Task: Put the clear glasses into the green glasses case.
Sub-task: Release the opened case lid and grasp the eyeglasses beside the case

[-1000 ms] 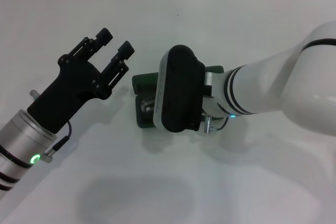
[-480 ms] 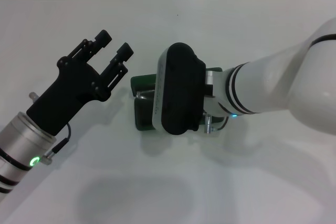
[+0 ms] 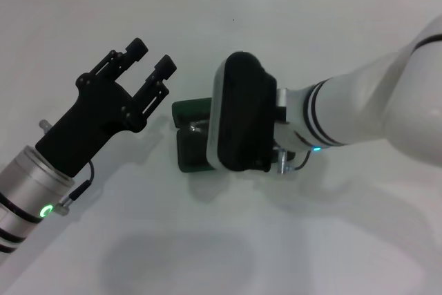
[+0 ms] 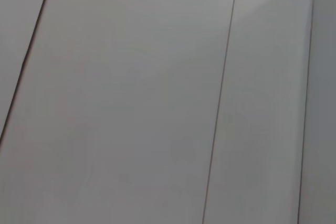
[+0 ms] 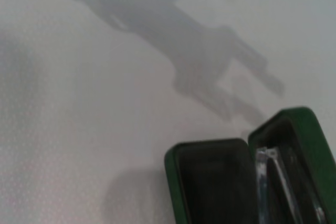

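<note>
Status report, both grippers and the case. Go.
Left gripper open, raised beside the green glasses case. Right gripper over the case, fingers hidden. Case open; clear glasses lying in it. Nothing in the way.

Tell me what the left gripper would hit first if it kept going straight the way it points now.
Probably nothing nearby. The left gripper, fingers open, points up and away past the far corner of the green glasses case. Its line runs over bare white table toward the back wall. Height is unclear, so it might graze the table first.
</note>
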Robot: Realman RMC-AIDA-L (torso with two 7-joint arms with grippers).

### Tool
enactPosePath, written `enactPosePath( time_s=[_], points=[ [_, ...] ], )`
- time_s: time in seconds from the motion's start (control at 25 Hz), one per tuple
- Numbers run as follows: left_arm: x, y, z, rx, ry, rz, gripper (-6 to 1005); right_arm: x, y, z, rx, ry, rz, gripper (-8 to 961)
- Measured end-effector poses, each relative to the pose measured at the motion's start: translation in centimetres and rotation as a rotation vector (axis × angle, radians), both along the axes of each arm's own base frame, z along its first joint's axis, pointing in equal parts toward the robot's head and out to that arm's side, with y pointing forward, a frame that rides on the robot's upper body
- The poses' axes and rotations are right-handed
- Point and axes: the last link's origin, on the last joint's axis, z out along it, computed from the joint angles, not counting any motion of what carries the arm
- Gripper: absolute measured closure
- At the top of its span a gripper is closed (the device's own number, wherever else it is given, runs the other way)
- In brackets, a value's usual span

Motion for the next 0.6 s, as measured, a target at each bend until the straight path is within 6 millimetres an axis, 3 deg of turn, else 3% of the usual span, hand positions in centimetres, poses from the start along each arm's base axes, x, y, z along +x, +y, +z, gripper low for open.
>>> enactPosePath(
  time_s=[0.24,0.6],
  points=[
    [0.07,0.09,-0.01,0.000,0.001,-0.002,421,-0.17,0.49,1.22,0.008,-0.016,-0.051,423],
    [0.15,0.15,-0.02,0.000,0.000,-0.004,420,0.08,-0.24,0.85,-0.038,-0.024,-0.049,425]
  ],
)
